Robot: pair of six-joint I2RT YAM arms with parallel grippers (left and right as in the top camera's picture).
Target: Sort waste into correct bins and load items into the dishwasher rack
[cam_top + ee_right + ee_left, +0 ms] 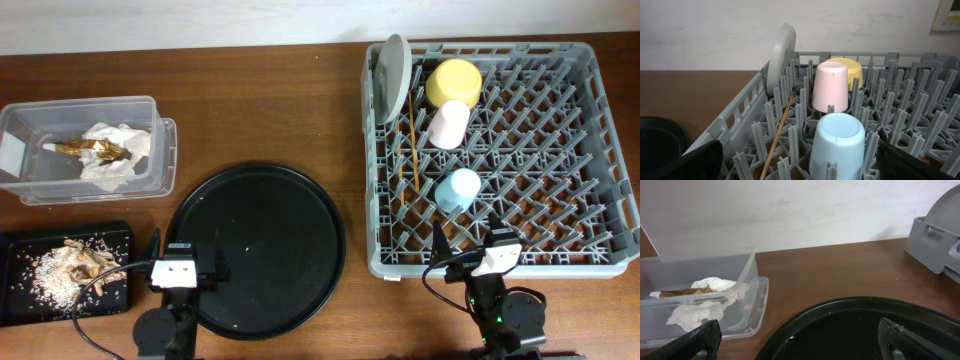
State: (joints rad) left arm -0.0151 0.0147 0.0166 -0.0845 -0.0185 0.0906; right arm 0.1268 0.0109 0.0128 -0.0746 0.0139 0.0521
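The grey dishwasher rack holds the grey-white plate on edge, the yellow bowl, the pink cup and the light blue cup upside down, and the chopsticks. The clear tub holds the white napkin and gold wrapper. The small black tray holds food scraps. My left gripper is open and empty at the near edge of the round tray. My right gripper is open and empty at the rack's front edge, near the blue cup.
The large round black tray lies in the middle, bare; it also shows in the left wrist view. The clear tub's lid sits under it, sticking out to the right. A white wall runs behind the table.
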